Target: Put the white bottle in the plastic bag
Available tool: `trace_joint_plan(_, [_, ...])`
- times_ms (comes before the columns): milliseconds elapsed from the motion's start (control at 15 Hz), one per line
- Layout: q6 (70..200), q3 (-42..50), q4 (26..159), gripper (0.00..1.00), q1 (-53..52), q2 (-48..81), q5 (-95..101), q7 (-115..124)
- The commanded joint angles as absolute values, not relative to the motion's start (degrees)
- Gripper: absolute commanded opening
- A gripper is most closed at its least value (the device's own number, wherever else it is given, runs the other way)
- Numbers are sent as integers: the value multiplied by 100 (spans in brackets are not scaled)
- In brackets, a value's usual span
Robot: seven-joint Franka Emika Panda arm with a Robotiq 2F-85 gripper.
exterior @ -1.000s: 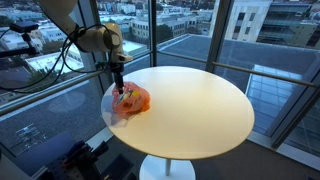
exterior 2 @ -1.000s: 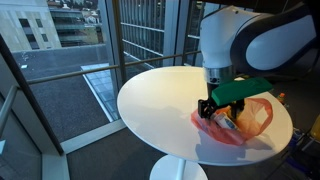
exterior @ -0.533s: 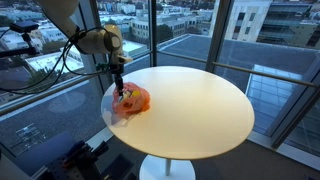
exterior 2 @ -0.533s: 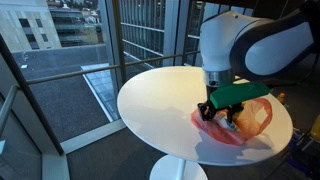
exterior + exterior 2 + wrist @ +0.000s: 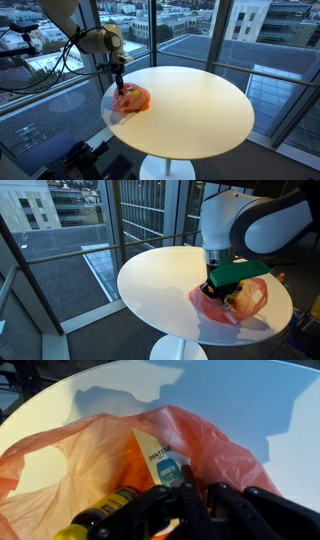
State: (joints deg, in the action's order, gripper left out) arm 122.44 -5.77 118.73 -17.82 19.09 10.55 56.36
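The orange-red plastic bag lies on the round white table near its edge, seen in both exterior views. The white bottle, with a blue label, lies inside the bag, its lower end hidden behind my fingers. My gripper points down at the bag's mouth. Its dark fingers stand pressed together on the bag's thin rim.
A dark bottle with a yellow cap also lies in the bag beside the white one. The table edge runs close to the bag. Glass walls and railings surround the table.
The fingers have come together from wide open over the bag's mouth. The bag's near edge has bunched slightly toward the gripper. The arm has barely moved.
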Motion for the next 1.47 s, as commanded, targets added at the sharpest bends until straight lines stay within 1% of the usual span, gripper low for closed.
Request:
trace_joint_plan(0, [12289,-572,11927,0,-1735,1803,1001,5671])
trace_joint_plan(333, [12258,-515,11961,3,-1685,1585,1060,5666])
trace_joint_plan(733, [12262,-495,11976,3,-1542,1173,1150,5565])
trace_joint_plan(1267, [12294,-515,11995,3,-1397,982,1221,5484])
trace_joint_plan(1333, [12281,-518,12002,8,-1393,973,1235,5471])
trace_joint_plan(1400, [12287,-522,12011,29,-1387,966,1225,5462])
